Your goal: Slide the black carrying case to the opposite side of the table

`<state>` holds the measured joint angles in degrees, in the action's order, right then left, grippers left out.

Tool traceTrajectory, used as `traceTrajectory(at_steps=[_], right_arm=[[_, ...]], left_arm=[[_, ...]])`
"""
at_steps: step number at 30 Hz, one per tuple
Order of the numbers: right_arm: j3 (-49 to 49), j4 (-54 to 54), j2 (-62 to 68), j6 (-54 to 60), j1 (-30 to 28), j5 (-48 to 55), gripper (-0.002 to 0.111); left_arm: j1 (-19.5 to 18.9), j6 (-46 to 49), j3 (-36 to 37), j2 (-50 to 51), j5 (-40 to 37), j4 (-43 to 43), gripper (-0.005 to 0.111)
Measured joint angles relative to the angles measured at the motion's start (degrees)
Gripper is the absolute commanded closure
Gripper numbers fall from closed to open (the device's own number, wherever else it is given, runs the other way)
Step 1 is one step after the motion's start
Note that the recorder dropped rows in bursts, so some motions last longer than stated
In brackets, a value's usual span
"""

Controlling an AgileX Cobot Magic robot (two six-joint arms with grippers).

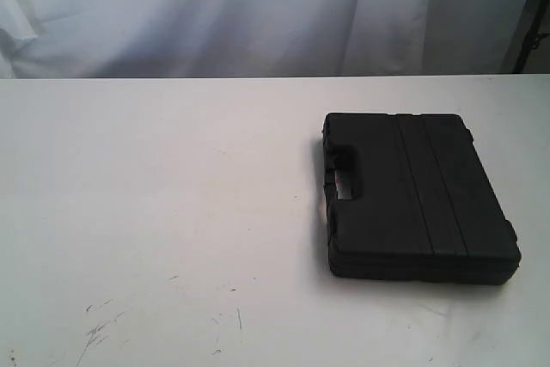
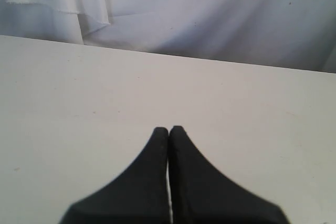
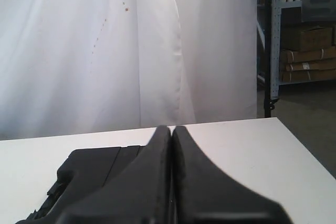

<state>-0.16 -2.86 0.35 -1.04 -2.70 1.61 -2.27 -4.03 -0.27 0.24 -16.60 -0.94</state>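
Observation:
A black carrying case lies flat on the right half of the white table, its handle facing the table's middle. Neither arm shows in the exterior view. In the right wrist view my right gripper is shut and empty, and the case shows partly behind its fingers. In the left wrist view my left gripper is shut with nothing in it, over the bare table; the case is out of that view.
A white curtain hangs behind the table's far edge. Dark scuffs mark the tabletop near the front left. A metal rack with cardboard boxes stands past the table's end in the right wrist view.

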Motion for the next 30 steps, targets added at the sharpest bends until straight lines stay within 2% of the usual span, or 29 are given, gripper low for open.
traceTrajectory(at_steps=[13,22,30], right_arm=[[0.0,0.0,0.0,0.0,0.0,-8.9,0.108],[-0.41,0.0,0.0,-2.78,0.0,-11.13,0.108],[-8.82,0.0,2.23,-3.25,0.0,-8.73,0.108]], left_arm=[[0.0,0.0,0.0,0.0,0.0,0.0,0.107],[0.0,0.0,0.0,0.0,0.0,0.0,0.107],[0.0,0.0,0.0,0.0,0.0,0.0,0.107]])
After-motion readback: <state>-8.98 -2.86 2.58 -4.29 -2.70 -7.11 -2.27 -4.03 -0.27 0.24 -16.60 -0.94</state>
